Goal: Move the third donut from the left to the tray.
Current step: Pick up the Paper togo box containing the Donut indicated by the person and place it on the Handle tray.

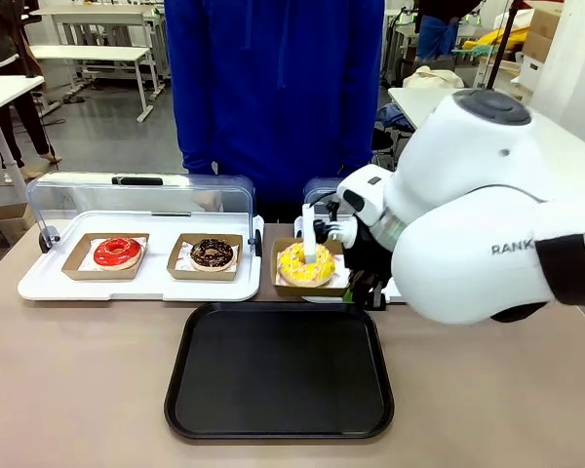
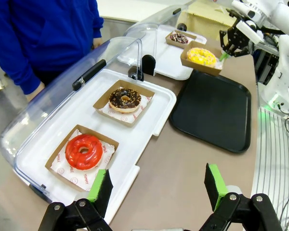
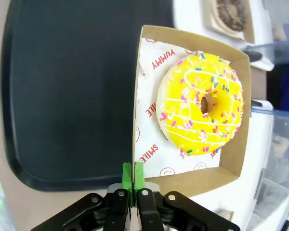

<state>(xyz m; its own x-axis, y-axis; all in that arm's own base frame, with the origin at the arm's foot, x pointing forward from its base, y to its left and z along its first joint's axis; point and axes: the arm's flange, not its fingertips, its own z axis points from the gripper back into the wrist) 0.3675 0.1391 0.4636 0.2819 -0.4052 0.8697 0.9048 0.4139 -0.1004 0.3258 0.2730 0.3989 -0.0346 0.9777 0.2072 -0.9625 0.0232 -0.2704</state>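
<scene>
Beside one tray (image 1: 273, 390), four donuts

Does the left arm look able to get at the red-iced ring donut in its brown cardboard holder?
Probably yes: the left gripper is open, facing the red-iced donut, whose clear lid is up.

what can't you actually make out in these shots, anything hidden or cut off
- Front view: the right gripper sits partly behind the white right arm, but its grip on the brown cardboard holder of the yellow-iced ring donut is visible there.
- Front view: the second white display tray is mostly covered by that arm.
- Right wrist view: the flat black plastic tray is cut off at the top edge.
- Left wrist view: the farthest chocolate donut is too small for detail.
</scene>
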